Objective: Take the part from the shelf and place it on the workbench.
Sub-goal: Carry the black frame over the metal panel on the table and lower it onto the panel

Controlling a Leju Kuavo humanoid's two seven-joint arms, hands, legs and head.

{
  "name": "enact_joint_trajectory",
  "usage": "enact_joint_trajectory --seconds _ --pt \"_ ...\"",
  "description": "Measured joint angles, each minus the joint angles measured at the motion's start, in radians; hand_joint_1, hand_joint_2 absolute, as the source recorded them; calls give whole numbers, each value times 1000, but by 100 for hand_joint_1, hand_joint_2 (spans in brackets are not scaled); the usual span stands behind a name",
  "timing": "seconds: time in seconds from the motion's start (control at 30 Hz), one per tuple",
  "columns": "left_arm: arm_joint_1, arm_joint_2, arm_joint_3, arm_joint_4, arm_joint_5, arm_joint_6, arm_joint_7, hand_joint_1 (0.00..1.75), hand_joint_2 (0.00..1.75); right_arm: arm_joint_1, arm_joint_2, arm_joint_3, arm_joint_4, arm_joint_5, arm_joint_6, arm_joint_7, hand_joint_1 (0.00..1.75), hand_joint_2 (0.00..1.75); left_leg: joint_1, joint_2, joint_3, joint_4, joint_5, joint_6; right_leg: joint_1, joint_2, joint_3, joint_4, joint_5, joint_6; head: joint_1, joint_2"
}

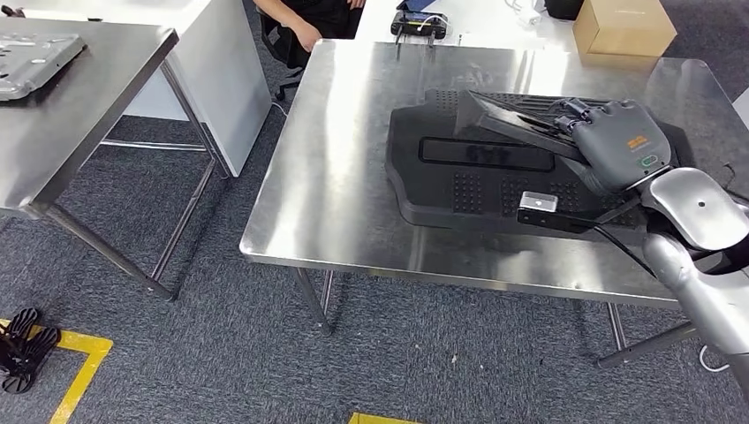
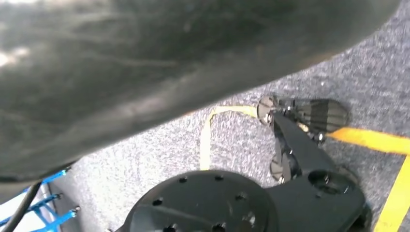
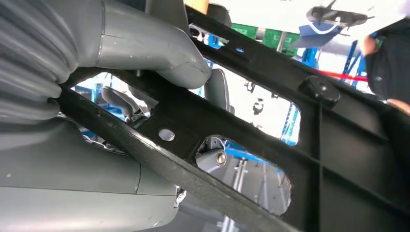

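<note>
A large black plastic part point(image 1: 477, 172) lies flat on the steel surface point(image 1: 344, 168), toward its right half and close to the near edge, its long side running along that edge. The right hand point(image 1: 618, 141) rests on the right end of the part, its dark fingers point(image 1: 570, 113) gripping a separate black plastic piece, held slanted above the large part. In the right wrist view the grey thumb point(image 3: 164, 53) presses on one side of a black bar of the held piece while the hand's body lies on the other side, so the fingers are clamped on that piece. At the far right corner of the surface stands a cardboard box point(image 1: 623, 26). Beyond the far edge a person point(image 1: 305, 22) in dark clothes sits. A second steel table point(image 1: 79, 106) stands to the left, well apart, carrying a grey tray-like piece point(image 1: 35, 62). The left hand's state cannot be told; its wrist view looks down at grey carpet point(image 2: 367, 63) with yellow tape point(image 2: 372, 140).
</note>
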Motion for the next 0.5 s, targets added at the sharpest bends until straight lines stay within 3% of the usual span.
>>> enact_joint_trajectory --seconds 0.1,0.13,0.17,0.2,0.27,0.3,0.37,0.5 --pt "1 0 -3 0 5 0 0 0 0 -13 -5 6 9 -6 1 0 175 175 1 6 -107 192 -62 -5 7 0 22 0 -15 -22 -2 0" --pt "1 0 -3 0 5 0 0 0 0 -14 -6 11 12 -6 2 0 175 175 0 6 -143 242 -69 -3 10 0 29 0 -20 -27 -2 0" --pt "1 0 -3 0 6 0 0 0 0 -14 -6 16 15 -6 3 0 175 175 -1 6 -164 258 -58 0 14 0 36 -1 -26 -30 -2 0" --pt "2 0 -3 0 6 0 0 0 0 -14 -6 21 17 -6 4 0 175 175 -2 6 -166 235 -27 7 17 2 44 -1 -31 -31 -2 0" --pt "3 1 -3 0 6 0 0 0 0 -15 -6 26 22 -6 5 0 175 175 -11 5 -120 103 58 25 20 5 61 -1 -43 -30 -1 0" --pt "3 2 -3 1 7 0 1 0 0 -16 -7 28 25 -5 5 0 175 175 -15 5 -92 38 84 33 22 7 66 -1 -48 -27 -1 0" --pt "1 5 -3 1 9 1 1 0 0 -19 -9 33 29 5 6 0 175 175 -24 6 -63 -22 91 41 24 9 70 -3 -56 -19 -1 0" --pt "0 4 -4 0 14 1 5 0 0 -20 -9 54 34 61 -1 13 175 175 -19 6 -34 -51 87 52 25 5 60 20 -76 -4 0 0"
